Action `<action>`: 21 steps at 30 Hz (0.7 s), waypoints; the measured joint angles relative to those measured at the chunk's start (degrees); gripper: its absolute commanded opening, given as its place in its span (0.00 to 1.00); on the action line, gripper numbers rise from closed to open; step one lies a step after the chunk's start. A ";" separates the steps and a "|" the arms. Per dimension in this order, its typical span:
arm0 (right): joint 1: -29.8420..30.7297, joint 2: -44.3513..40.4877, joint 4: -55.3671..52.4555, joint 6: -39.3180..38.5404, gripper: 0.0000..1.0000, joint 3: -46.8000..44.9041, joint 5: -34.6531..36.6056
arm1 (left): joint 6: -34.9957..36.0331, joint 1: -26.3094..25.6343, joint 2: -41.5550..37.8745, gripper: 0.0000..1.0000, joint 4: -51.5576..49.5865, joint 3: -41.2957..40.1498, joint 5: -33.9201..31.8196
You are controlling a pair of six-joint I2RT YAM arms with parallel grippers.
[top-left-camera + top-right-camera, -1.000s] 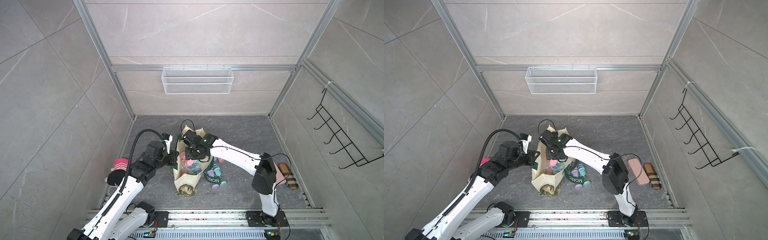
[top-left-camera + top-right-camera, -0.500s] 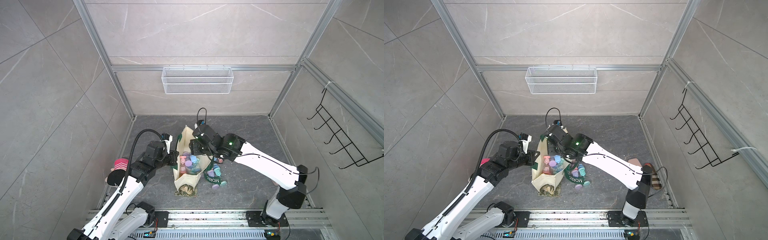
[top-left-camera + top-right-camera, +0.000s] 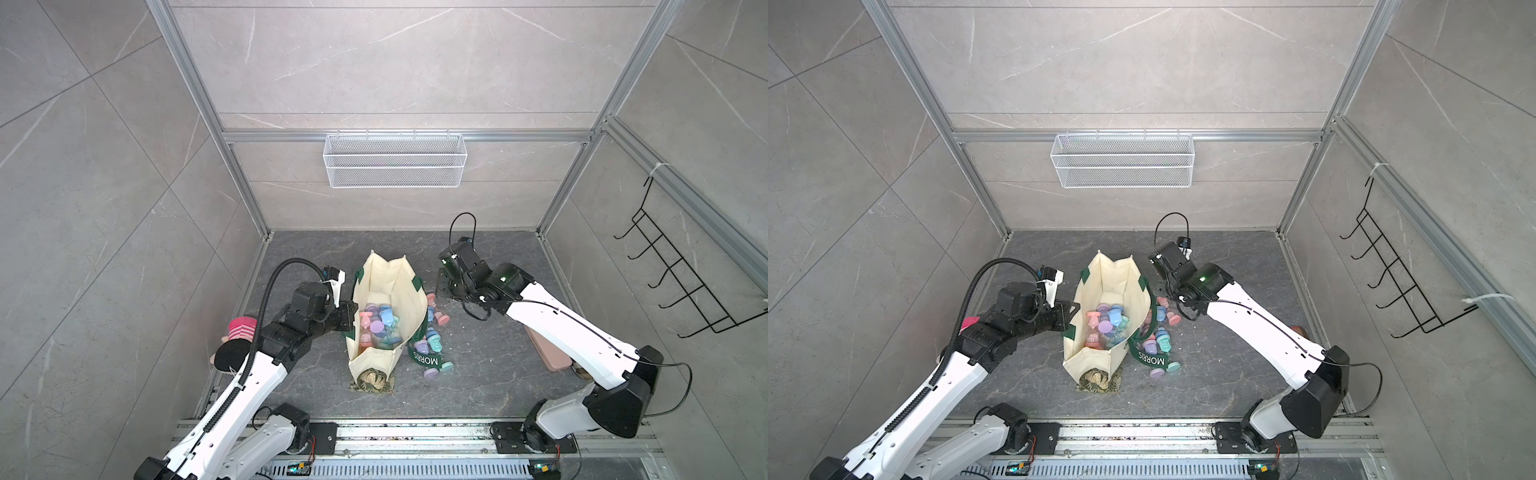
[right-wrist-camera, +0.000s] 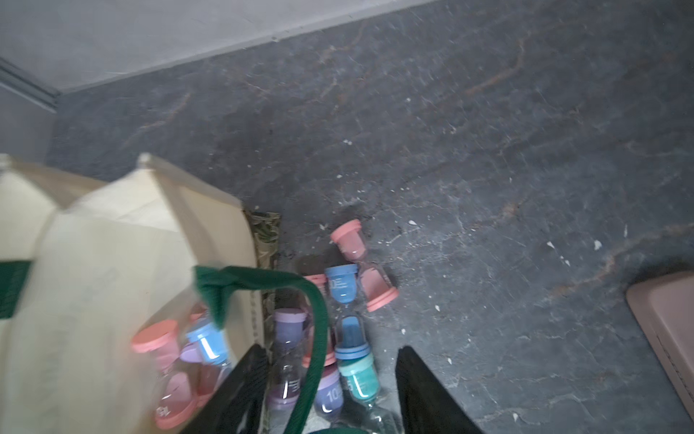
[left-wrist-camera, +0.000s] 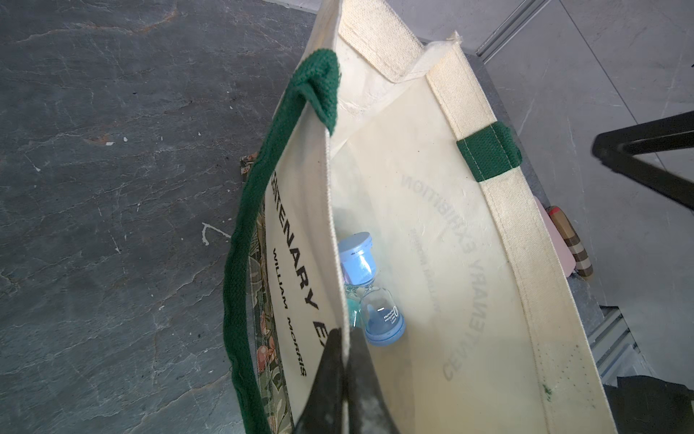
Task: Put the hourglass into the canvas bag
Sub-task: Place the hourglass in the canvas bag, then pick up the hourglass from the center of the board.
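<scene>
Hourglasses (image 4: 340, 287) beside canvas bag (image 4: 94, 263) lie just ahead of spread right pincer (image 4: 332, 347).

Place: robot test cell in a lab, dressed as a tiled room.
Walls: grey marble-look panels (image 3: 395, 62) set in aluminium posts (image 3: 202, 104), filling the upper half of the frame.
Fittings: white wire basket (image 3: 395, 166) at centre back; black hook rack (image 3: 685, 286) at right.
Floor: dark stone-look slab (image 3: 478, 374), lower centre.
Mounting: 2 arm bases (image 3: 540, 432) bolted to a metal rail (image 3: 415, 436) along the bottom edge.
</scene>
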 measured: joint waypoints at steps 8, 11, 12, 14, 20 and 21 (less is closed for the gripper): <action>-2.80 4.85 2.32 0.83 0.59 -5.62 -6.47 | 0.00 0.00 0.00 0.00 0.00 0.00 0.00; -3.54 7.82 3.65 0.81 0.59 -6.40 -7.69 | 0.00 0.00 0.00 0.00 0.00 0.00 0.00; -3.85 8.63 4.11 0.79 0.59 -6.82 -7.98 | 0.00 0.00 0.00 0.00 0.00 0.00 0.00; -4.66 9.94 4.81 0.79 0.59 -7.67 -8.55 | 0.00 0.00 0.00 0.00 0.00 0.00 0.00; -7.67 13.73 6.21 0.52 0.59 -8.68 -9.42 | 0.00 0.00 0.00 0.00 0.00 0.00 0.00; -7.98 14.40 6.49 0.50 0.59 -8.70 -9.55 | 0.00 0.00 0.00 0.00 0.00 0.00 0.00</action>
